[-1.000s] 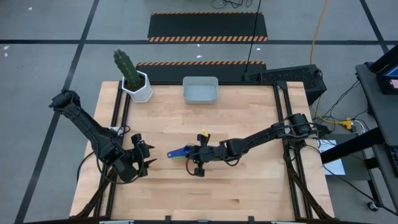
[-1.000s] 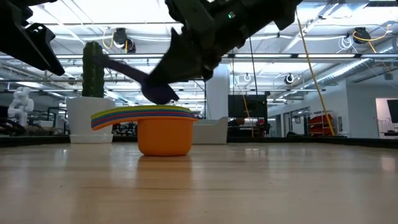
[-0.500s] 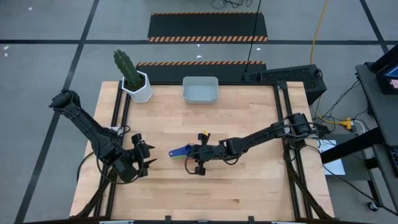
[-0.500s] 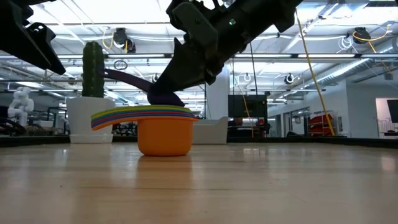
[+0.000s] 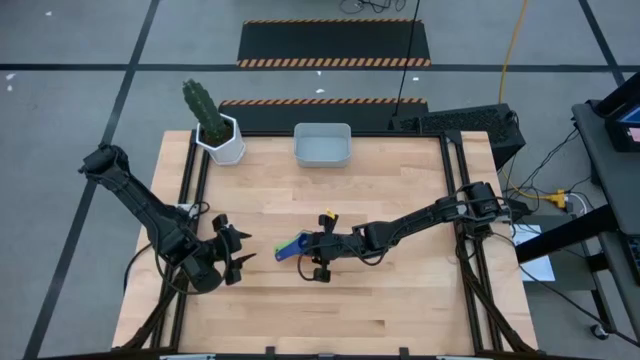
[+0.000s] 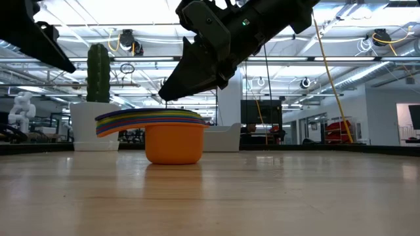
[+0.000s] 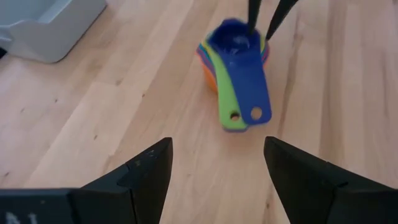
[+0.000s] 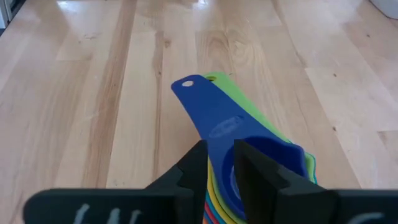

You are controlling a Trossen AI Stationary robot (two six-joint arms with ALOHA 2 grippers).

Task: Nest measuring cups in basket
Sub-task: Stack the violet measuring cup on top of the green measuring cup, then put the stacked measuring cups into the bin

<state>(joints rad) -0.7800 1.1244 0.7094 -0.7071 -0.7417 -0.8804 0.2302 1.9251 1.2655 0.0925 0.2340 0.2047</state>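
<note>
Stack: nested plastic measuring cups (image 5: 300,247), orange bowl (image 6: 173,142) at the bottom, standing mid-surface on the pale wooden surface (image 5: 400,310); handles fanned toward the left arm, green one beneath dark blue.
Top cup: dark blue plastic measuring cup (image 7: 239,59) now seated flat in the stack; a second ago tilted above it in the low view, handle raised, lowered halfway half a second ago.
Right pincer (image 5: 312,249): over the bowl of the dark blue cup, fingers (image 8: 193,165) straddling the base of its handle; clenched on the cup a second ago, now slackened, the narrow gap just begun to widen, contact with the plastic not clear.
Left pincer (image 5: 238,262): released, gaping, hovering near the left front of the surface, aimed at the stack and well apart from it; shifted slightly since a second ago.
Basket: pale grey-blue rectangular plastic tub (image 5: 321,144), at the far edge of the surface, well apart from the stack, unchanged; no cups seen inside.
Neighbour: white hexagonal pot with green cactus (image 5: 218,132), far left corner, beside the tub, unchanged.
</note>
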